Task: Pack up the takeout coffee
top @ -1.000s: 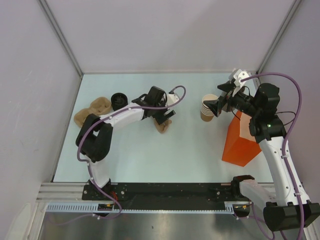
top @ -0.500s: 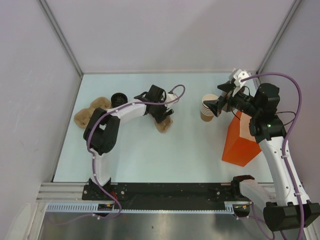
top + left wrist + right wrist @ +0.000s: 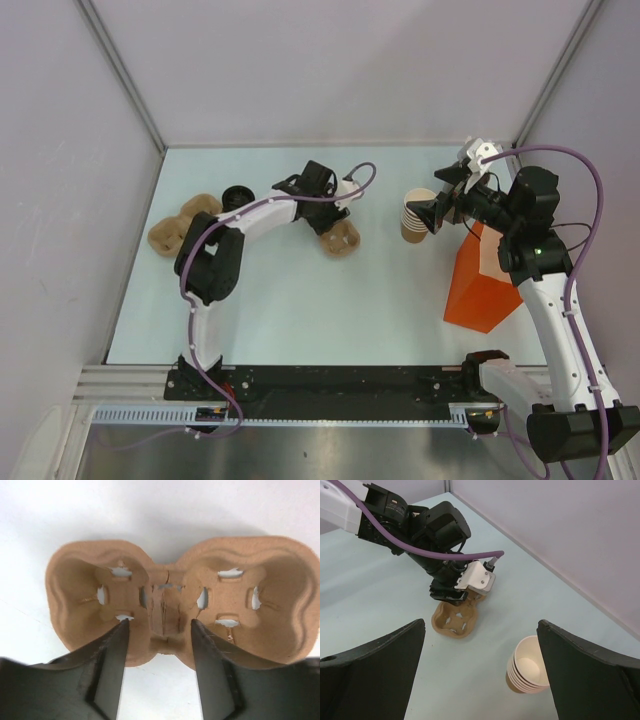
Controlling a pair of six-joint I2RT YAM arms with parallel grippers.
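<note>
1. Left gripper: the fingers are apart. In the left wrist view they straddle the centre bridge of a brown moulded-pulp two-well cup carrier, one tip over each well. I cannot tell whether the tips touch the pulp.

2. This carrier lies flat on the pale blue-green table, near the middle and towards the far side, with both wells facing up.

3. Right gripper: the fingers are spread wide and hold nothing. It hangs just right of a stack of tan paper cups, which stands upright at the far right.

4. Task item: the round black plastic lid is at the far left, well apart from the carrier under the left gripper. I cannot tell from the overhead view whether a single cup sits under it.

5. A pile of further brown pulp carriers lies just left of the lid.

6. A tall orange container stands at the right, nearer than the cup stack, under the right arm.
</note>
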